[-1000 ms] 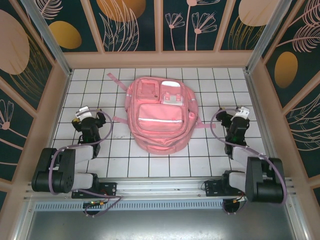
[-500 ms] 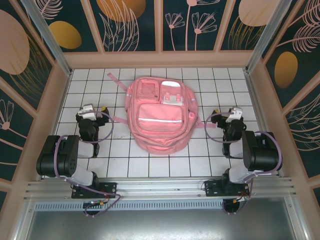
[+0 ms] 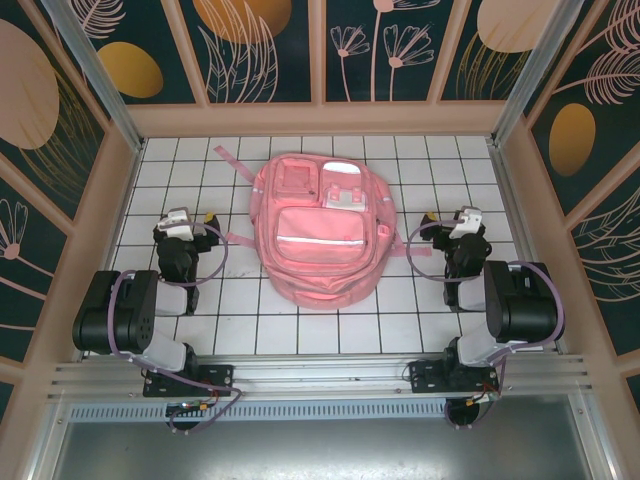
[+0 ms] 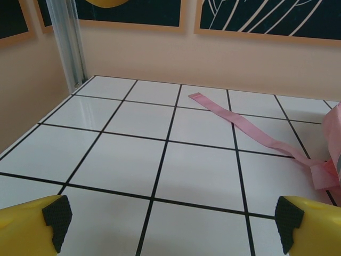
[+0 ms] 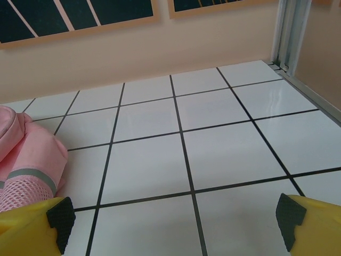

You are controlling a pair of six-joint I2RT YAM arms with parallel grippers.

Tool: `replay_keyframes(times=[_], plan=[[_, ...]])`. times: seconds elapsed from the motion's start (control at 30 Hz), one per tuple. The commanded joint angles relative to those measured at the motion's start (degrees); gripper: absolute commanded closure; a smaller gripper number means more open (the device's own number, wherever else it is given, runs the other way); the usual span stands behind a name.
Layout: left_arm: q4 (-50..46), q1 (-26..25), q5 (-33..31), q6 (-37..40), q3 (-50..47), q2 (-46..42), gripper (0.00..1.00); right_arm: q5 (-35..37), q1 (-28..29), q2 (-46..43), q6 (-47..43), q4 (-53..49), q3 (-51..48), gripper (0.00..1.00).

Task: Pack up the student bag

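Note:
The student bag [image 3: 318, 235], a large pink backpack with pale strips, lies flat in the middle of the white tiled table [image 3: 250, 320]. Several pink straps trail from it across the tiles. My left gripper [image 3: 192, 218] hovers to the bag's left, open and empty; in the left wrist view its yellow fingertips [image 4: 56, 218] stand wide apart over bare tiles. My right gripper [image 3: 445, 222] is to the bag's right, also open and empty, and the bag's side [image 5: 26, 154] shows at the left of the right wrist view.
Beige walls with dark flower panels [image 3: 320, 50] enclose the table on three sides. Metal corner posts [image 4: 66, 42] stand at the back. Bare tiles stretch ahead of both grippers [image 5: 213, 133].
Both arms have shifted pose, and the grippers now sit slightly farther back and turned a little toward the bag. The bag has not moved.

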Motion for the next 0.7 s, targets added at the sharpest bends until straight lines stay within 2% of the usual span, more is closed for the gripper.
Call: replay_keyframes(times=[0.0, 0.67], plan=[[2.27, 0.17, 0.95, 1.07, 0.15, -0.37, 0.01, -0.08, 0.31, 0.06, -0.98, 1.06, 0.24, 0.01], [2.05, 0.17, 1.32, 1.14, 0.24, -0.43, 0.01, -0.07, 0.29, 0.08, -0.96, 1.05, 0.28, 0.01]])
